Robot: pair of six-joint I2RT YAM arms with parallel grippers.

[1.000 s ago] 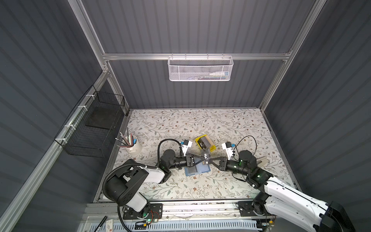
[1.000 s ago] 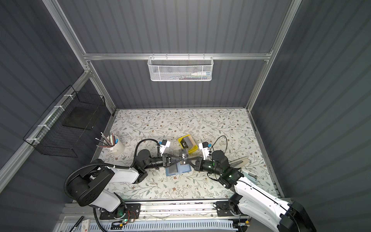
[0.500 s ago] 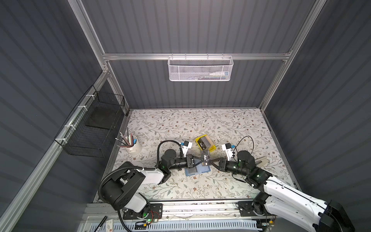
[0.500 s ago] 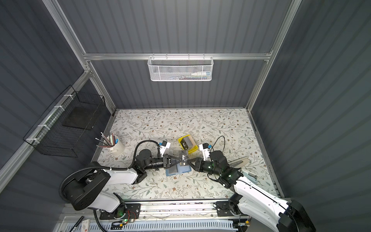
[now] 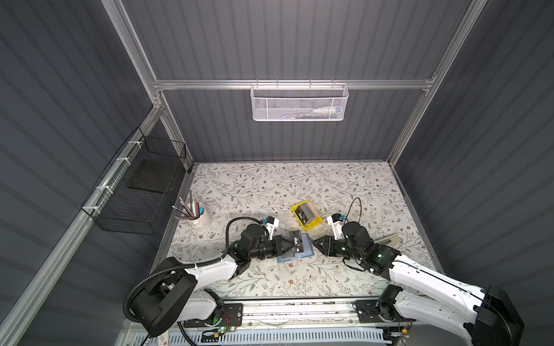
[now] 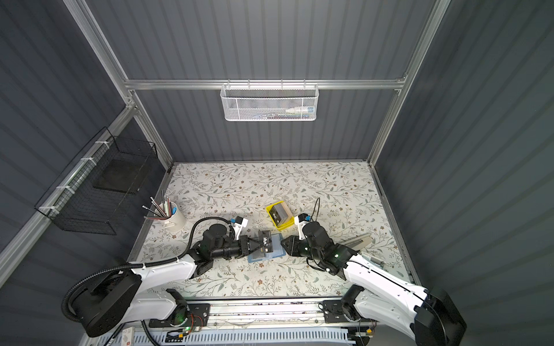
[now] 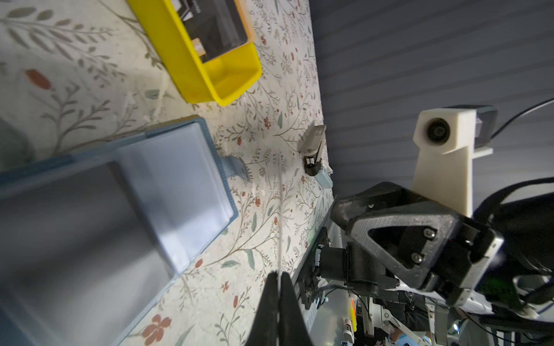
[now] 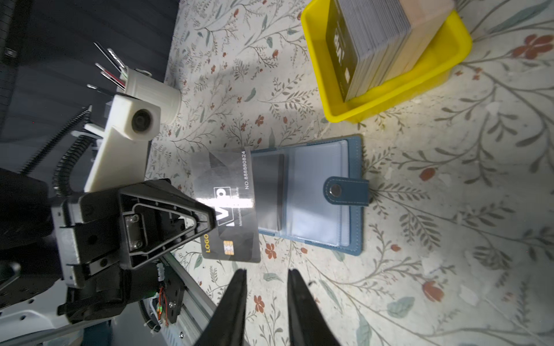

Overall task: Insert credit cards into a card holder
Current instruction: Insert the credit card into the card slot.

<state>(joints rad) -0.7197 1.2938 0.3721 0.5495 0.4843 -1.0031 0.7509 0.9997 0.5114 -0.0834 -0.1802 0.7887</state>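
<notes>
1. The left gripper point(image 8: 211, 220) has its fingers pinched together on the middle of one long edge of a thin black rectangular plastic card with white "VIP" lettering point(image 8: 229, 206). In its own wrist view only the card's edge shows between the fingertips.
2. The held card's far edge overlaps the nearest page of the small blue leather-like card holder point(image 8: 317, 194). I cannot tell whether it has entered a sleeve.
3. The card holder point(image 5: 304, 250) lies open on the floral table cover point(image 5: 269, 185) with its clear sleeves up. Its snap tab strap is on the edge away from the left gripper.
4. The right gripper point(image 8: 265, 272) has its fingers a narrow gap apart with nothing between them. In both top views it is just beside the holder, not touching it.
5. A stack of black cards point(image 8: 374, 39) stands in a yellow plastic tray point(image 8: 374, 102), which sits near the holder.
</notes>
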